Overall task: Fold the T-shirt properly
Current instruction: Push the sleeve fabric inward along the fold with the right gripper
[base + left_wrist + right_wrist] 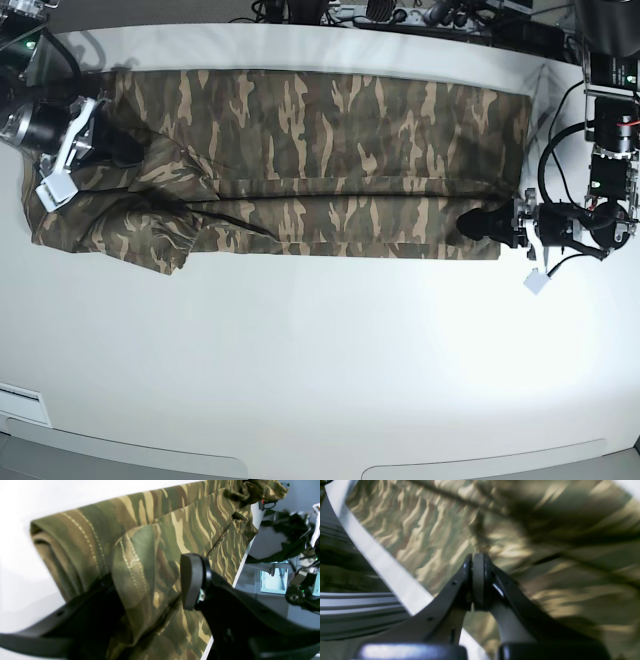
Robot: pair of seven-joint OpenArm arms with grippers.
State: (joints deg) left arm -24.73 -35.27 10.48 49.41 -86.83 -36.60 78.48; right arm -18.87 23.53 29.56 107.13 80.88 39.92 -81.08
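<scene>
the camouflage t-shirt point(330, 150) lies flat across the far part of the white table, stretched out as a long band from left to right, printed in olive green, brown and tan. its long near side is turned over onto itself in a narrow folded strip that runs along most of the length, while the end at the view's left is bunched and rumpled, with a loose flap sticking out toward the front. in the left wrist view the layered hem end point(140, 562) shows pale double stitching lines and rolled, stacked folds of cloth.
</scene>
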